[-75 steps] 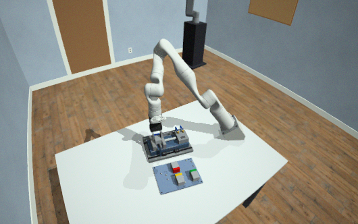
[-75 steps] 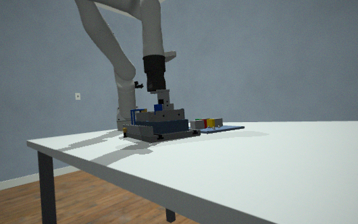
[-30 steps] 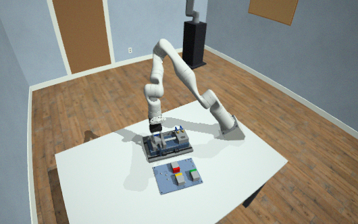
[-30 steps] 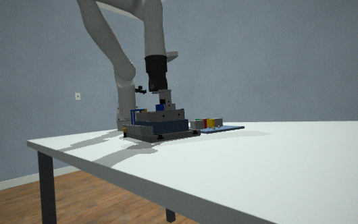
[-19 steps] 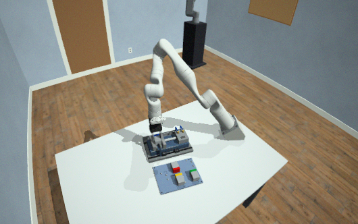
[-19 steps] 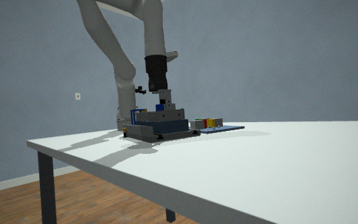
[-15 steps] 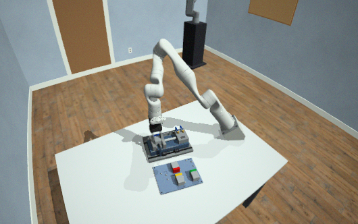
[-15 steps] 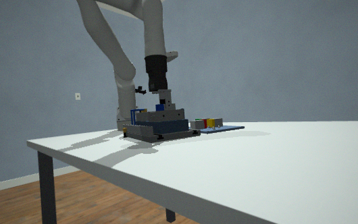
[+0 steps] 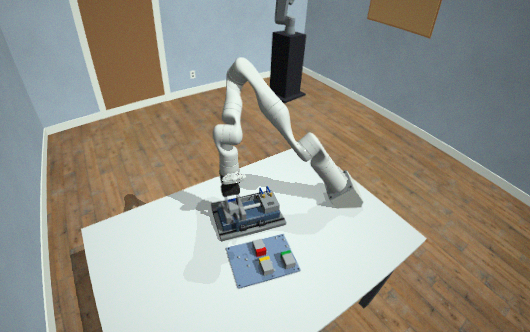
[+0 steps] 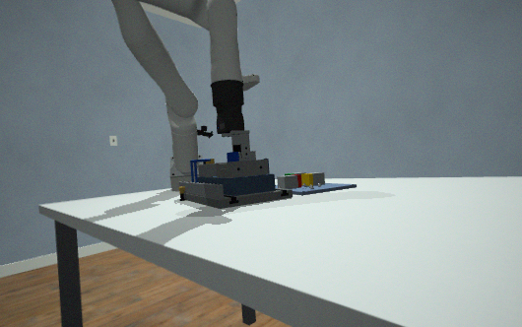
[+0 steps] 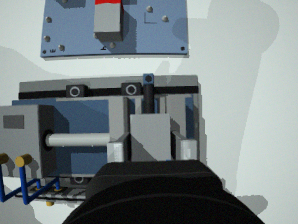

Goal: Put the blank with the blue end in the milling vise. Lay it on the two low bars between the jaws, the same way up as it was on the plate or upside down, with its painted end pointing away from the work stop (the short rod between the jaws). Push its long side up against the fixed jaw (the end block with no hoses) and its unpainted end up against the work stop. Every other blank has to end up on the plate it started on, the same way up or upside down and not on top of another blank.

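Blue-ended blank over the vise's jaw gap, pinched

Over the vise [image 9: 252, 232] [image 10: 246, 185] [image 11: 30, 90], at its hoseless end, the gripper [image 9: 233, 205] [image 10: 241, 154] [image 11: 150, 141] pinches the blue-ended blank [image 9: 231, 200] [image 10: 232, 157] [image 11: 150, 135] by its long sides. The blank lies directly between the fingers, its long axis across the vise and along the jaw faces. Its unpainted end faces the work stop [image 9: 238, 222] [image 11: 149, 102], its painted end points away. That heading suits the task; what remains, I judge, is lowering, then pushing toward the fixed jaw [image 10: 236, 169] [image 11: 176, 107] and the stop. Whether it touches the bars or either contact face cannot be told.

The blank is a plain grey block, apparently level, with blue at one end, part of it showing above the fixed jaw. The finger beside that jaw could catch on it during the descent.

Beside the vise, the plate [image 9: 240, 272] [image 10: 340, 187] [image 11: 70, 30] bears the red-ended [image 9: 259, 248] [image 10: 297, 180] [image 11: 108, 22], yellow-ended [image 9: 267, 267] [image 10: 307, 180] and green-ended [image 9: 288, 260] blanks, none stacked.
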